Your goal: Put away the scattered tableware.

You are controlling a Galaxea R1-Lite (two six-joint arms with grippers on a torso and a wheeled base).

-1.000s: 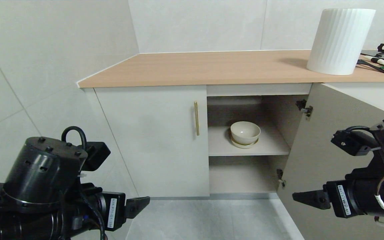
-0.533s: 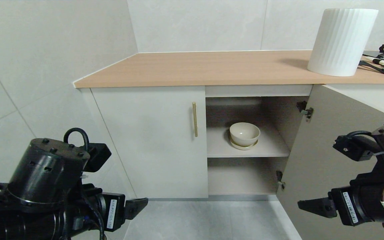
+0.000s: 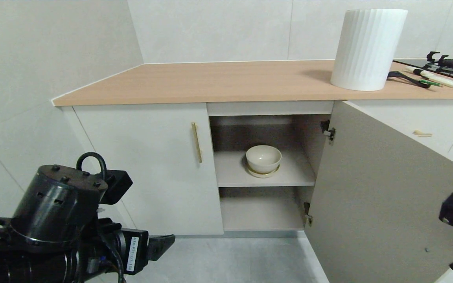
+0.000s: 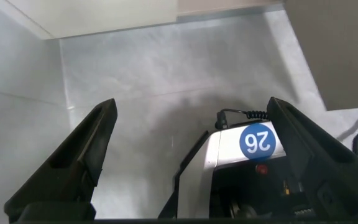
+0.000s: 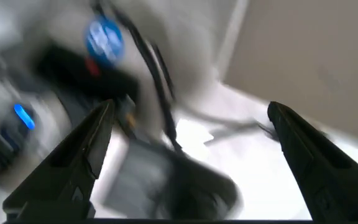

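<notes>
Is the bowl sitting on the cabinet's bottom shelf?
No, the bowl sits on a plate on the upper shelf.

Pale tiled walls, wood countertop, open cabinet

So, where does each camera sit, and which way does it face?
Head view: on the head, facing forward and down at the open cabinet and bowl; left gripper shows low left.
Left wrist view: on the left wrist, facing down at the floor past its open gripper.
Right wrist view: on the right wrist, blurred, facing past the open right gripper.
Shared: head and left wrist views both show left gripper and floor.
</notes>
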